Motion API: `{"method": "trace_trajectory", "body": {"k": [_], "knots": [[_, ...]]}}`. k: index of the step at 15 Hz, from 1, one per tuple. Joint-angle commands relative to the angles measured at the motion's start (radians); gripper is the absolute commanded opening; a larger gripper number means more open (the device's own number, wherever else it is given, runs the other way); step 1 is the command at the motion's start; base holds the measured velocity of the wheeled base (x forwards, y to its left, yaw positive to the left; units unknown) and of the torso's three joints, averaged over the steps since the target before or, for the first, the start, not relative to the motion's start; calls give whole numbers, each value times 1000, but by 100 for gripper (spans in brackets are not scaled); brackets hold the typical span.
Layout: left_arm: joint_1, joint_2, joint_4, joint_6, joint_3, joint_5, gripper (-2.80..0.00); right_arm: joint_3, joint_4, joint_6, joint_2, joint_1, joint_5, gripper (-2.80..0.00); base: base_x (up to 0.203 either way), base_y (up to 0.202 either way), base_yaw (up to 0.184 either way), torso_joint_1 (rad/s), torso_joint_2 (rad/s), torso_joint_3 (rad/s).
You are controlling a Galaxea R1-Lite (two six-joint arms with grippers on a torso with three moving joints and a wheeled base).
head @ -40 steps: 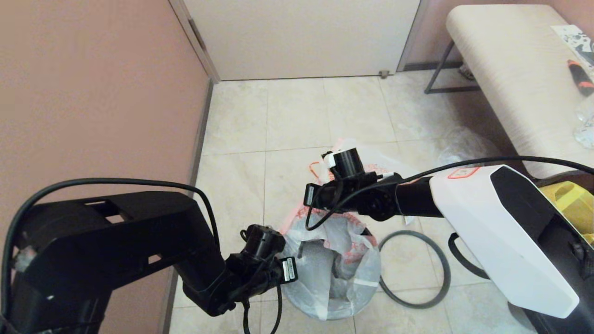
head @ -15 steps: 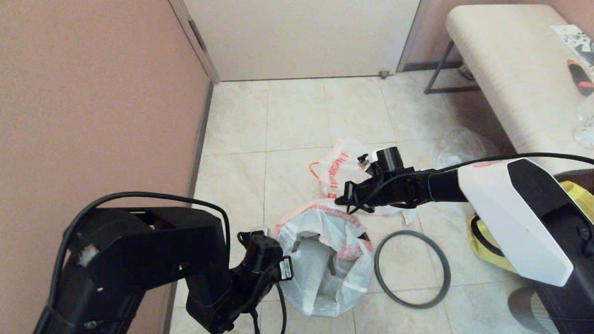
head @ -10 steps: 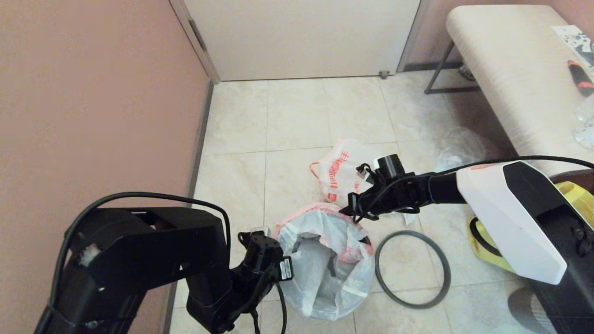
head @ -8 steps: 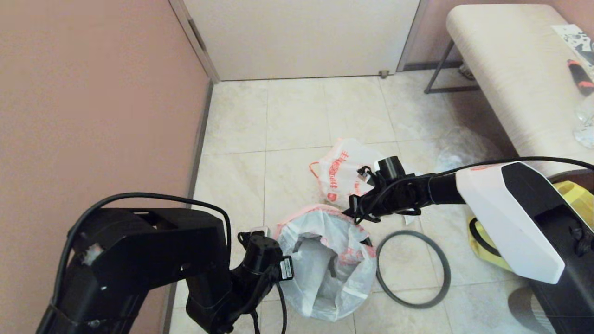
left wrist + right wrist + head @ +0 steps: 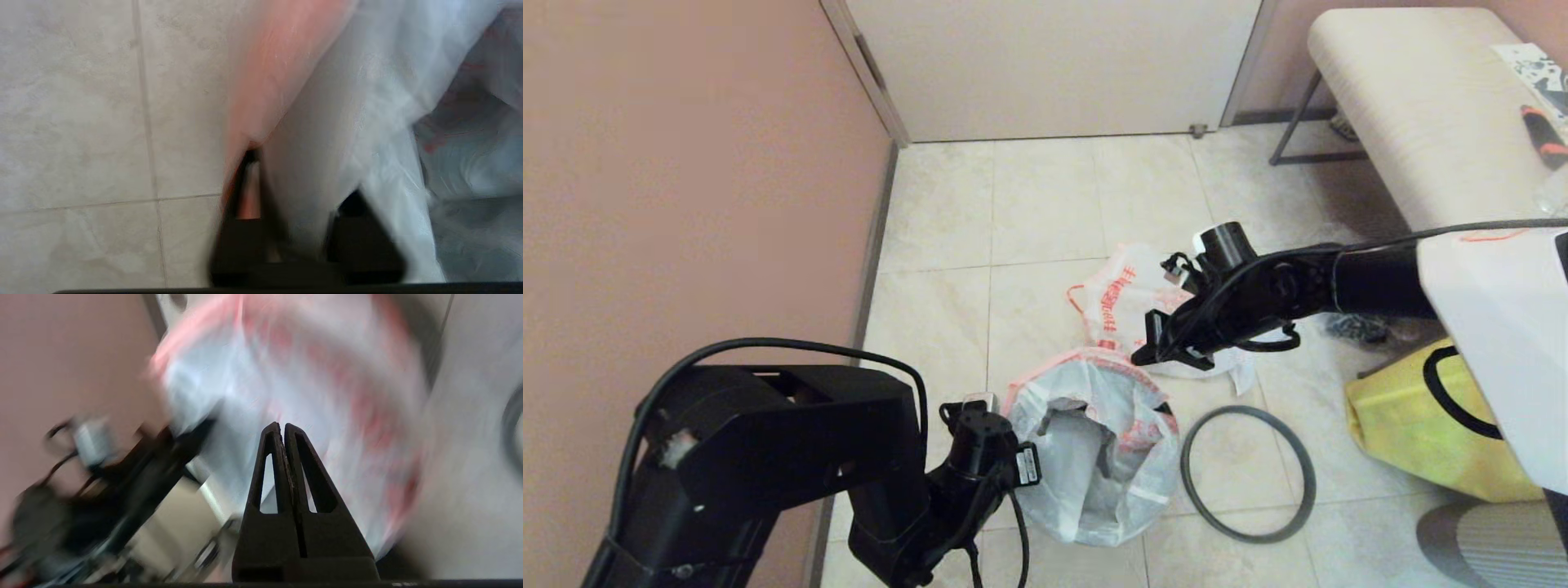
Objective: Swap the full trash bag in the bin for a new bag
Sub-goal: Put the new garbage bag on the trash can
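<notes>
The new bag (image 5: 1086, 457), milky white with a pink-orange band, is draped open over the bin (image 5: 1166, 410), which shows only as a black sliver. My left gripper (image 5: 301, 173) is open at the bag's left rim, with the film and its pink edge (image 5: 282, 61) lying between the fingers (image 5: 248, 183). My right gripper (image 5: 1141, 358) is shut and empty, hovering just beyond the bag's far rim; the right wrist view shows its tips (image 5: 282, 424) together over the bag. A flat white bag (image 5: 1115, 298), printed in red-orange, lies on the floor behind. The grey hoop (image 5: 1305, 465) lies right of the bin.
A pink wall (image 5: 686, 163) stands close on the left, a door (image 5: 1054, 65) at the back. A padded bench (image 5: 1413, 122) is at the right. A yellow tote (image 5: 1421, 425) and a clear bag with dark contents (image 5: 1352, 327) lie on the right floor.
My right arm has risen and drawn back from the bag's far rim, uncovering the yellow tote. The bag's mouth has shifted slightly. The left arm has barely moved.
</notes>
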Motion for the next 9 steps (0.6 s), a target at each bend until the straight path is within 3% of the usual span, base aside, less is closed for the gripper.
{"method": "trace_trajectory", "body": {"k": [1, 5, 9], "knots": [[6, -2, -5, -1, -4, 3, 0, 14, 69, 14, -83, 16, -15, -280, 0, 0, 0, 0, 0, 0], [17, -104, -1, 2, 49, -14, 0, 81, 168, 90, -130, 38, -366, -280, 0, 0, 0, 0, 0, 0], [-24, -327, 2, 27, 222, -53, 0, 207, 179, 103, -217, 32, -393, -280, 0, 0, 0, 0, 0, 0]]}}
